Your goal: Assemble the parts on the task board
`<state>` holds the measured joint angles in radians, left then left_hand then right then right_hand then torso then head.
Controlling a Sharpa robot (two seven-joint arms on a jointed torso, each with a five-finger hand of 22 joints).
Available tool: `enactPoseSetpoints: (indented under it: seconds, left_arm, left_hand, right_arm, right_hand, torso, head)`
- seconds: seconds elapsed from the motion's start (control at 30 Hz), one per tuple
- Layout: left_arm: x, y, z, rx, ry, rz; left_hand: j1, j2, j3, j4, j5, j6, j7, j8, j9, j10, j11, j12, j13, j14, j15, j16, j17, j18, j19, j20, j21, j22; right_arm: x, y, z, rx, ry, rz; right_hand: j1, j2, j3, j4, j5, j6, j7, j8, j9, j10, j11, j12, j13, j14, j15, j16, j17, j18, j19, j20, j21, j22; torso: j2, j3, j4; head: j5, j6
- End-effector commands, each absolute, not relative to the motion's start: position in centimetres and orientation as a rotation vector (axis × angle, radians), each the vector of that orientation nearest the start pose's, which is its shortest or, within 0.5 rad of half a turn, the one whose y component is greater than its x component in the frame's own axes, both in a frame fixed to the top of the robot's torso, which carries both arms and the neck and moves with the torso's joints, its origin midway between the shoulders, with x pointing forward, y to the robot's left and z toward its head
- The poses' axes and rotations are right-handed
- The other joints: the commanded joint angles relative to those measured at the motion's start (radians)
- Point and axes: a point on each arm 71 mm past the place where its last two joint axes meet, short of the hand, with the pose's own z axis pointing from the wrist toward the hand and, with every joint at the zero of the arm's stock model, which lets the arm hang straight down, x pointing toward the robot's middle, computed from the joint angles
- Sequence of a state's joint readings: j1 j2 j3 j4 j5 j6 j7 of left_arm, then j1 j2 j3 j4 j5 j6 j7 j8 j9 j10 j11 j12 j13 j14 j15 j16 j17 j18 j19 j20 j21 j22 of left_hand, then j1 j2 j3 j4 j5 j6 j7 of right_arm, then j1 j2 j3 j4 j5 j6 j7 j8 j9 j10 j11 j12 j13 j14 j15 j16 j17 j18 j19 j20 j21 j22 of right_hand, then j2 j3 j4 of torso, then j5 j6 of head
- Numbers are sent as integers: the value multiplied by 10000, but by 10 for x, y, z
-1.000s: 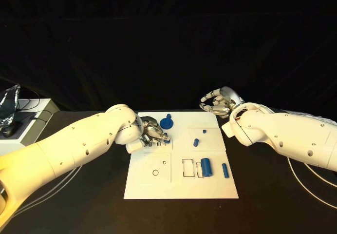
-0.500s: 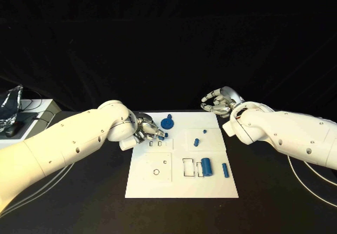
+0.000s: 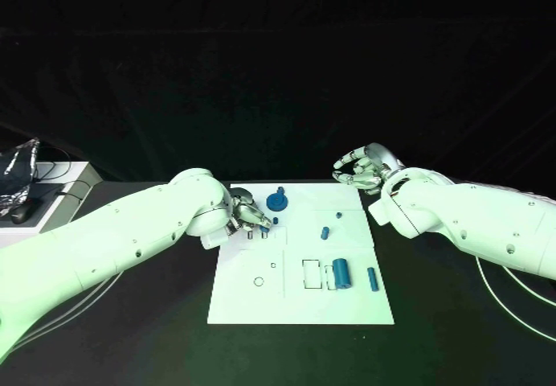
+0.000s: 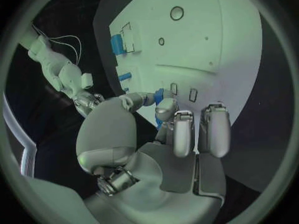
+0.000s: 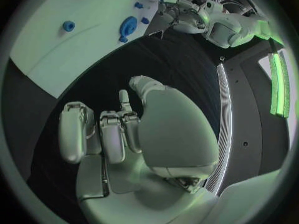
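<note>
Meanwhile, the left hand (image 3: 247, 219) is pinching a small blue part (image 4: 163, 95) above the task board (image 3: 301, 301), seemingly to seat it in a slot, while the right hand (image 3: 362, 169) is idling beyond the board, fingers curled on nothing.

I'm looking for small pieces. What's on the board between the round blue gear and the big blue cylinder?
In the head view, two small blue pieces lie between the gear and the cylinder: a tiny peg and a short pin, on the board.

The left robot hand (image 3: 247, 217) has shifted slightly toward the task board's (image 3: 300, 301) left edge.
</note>
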<state>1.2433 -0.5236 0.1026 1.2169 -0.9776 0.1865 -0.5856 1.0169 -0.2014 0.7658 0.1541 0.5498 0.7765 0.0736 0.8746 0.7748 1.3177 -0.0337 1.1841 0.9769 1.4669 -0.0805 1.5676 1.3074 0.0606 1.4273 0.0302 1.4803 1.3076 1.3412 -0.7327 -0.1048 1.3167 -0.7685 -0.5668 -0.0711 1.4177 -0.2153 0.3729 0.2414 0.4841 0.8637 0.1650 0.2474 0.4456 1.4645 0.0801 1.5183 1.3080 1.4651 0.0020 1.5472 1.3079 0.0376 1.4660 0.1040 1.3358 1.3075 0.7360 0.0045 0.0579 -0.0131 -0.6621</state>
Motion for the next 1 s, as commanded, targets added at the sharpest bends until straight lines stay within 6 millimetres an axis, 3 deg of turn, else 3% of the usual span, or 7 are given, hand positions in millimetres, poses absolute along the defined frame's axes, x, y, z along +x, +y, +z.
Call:
enactPoseSetpoints:
  seconds: [0.03,1.0]
  left_arm:
    - [546,136,-178,-2840,22343,-4606]
    - [541,130,-188,-1854,22775,-4168]
  left_hand:
    - [29,112,1692,-1736,45,398,-320,23,791,73,4,13,1,1039,-67,32,2634,-109,49,-38,26,470]
    - [33,107,1680,-1744,38,406,-324,13,783,72,1,-2,-18,1039,-74,32,2634,-112,61,-46,32,484]
  right_arm:
    - [545,-226,-145,5625,15089,7829]
    - [544,-223,-147,5592,15246,7858]
  right_hand:
    - [-6,-110,71,9,53,-67,1,13,13,469,-20,-69,2031,837,-7,-68,1685,171,48,-20,-34,974]
    - [-72,-127,98,25,71,-77,5,17,27,461,-16,-76,2024,837,-3,-68,1688,170,48,-17,-38,975]
  torso:
    - [29,-14,2]
    - [7,-30,35]
  head:
    - [17,-12]
    - [-6,-203]
